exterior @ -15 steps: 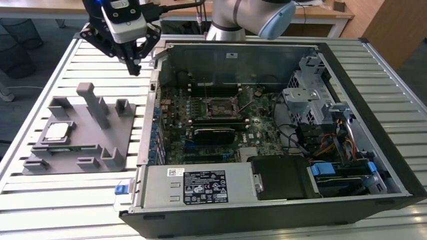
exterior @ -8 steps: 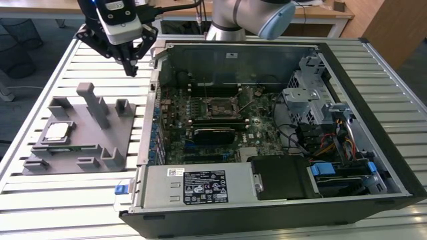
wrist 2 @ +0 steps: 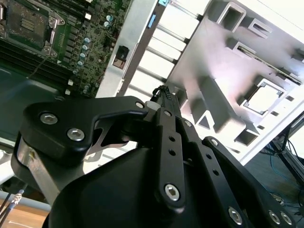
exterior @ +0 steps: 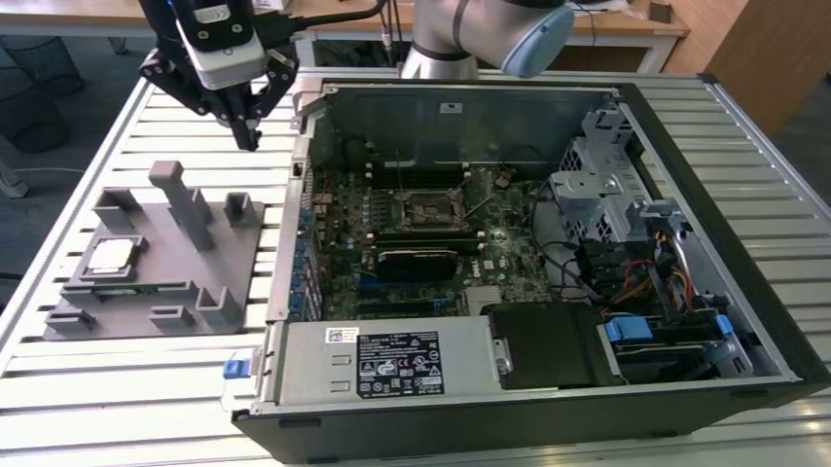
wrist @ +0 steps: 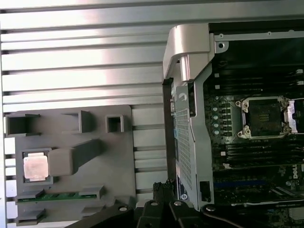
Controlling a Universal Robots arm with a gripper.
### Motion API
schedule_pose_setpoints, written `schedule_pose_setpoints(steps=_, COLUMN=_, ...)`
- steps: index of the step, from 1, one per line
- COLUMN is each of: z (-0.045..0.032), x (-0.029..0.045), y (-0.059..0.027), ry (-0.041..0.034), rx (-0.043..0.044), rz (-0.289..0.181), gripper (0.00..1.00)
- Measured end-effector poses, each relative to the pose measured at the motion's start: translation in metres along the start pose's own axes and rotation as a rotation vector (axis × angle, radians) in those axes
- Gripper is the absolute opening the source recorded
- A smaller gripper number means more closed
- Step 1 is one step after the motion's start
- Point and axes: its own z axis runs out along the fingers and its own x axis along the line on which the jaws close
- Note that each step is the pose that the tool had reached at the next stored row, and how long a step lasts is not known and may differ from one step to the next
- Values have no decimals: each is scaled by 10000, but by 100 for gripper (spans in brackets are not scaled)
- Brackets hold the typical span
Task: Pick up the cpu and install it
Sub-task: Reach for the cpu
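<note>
Gripper point(exterior: 247, 143), seemingly closed, hangs beside case edge point(exterior: 298, 195), clear of cpu point(exterior: 111, 256).

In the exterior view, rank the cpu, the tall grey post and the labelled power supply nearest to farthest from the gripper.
1. tall grey post, on the tray by the gripper.
2. cpu, seated in the tray's pocket.
3. labelled power supply, in the computer case.

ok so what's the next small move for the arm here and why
Probably slide the gripper toward the exterior view's lower left until it hangs over the cpu. It looks shut and empty, by the computer case's corner, well apart from the cpu, which lies in its pocket on the grey fixture. Opening it on the way seems wise.
</note>
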Motion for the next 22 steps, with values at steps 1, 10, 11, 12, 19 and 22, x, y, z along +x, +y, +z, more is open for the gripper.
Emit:
schedule_pose_setpoints(steps=1, z=2, x=13, y=-1, ry=0, rx=0, rz=0, gripper=11)
schedule_pose_setpoints(steps=10, z=26, x=163, y=-13, ry=1, rx=-1, rz=0, gripper=11)
schedule_pose_setpoints(steps=11, z=29, x=174, y=-14, ry=1, rx=0, rz=0, gripper=11)
schedule_pose_setpoints(steps=12, z=31, x=185, y=-15, ry=2, rx=0, rz=0, gripper=11)
schedule_pose_setpoints(steps=19, z=51, x=271, y=-22, ry=7, rx=0, rz=0, gripper=11)
schedule_pose_setpoints(steps=22, z=59, x=302, y=-25, ry=8, rx=0, rz=0, gripper=11)
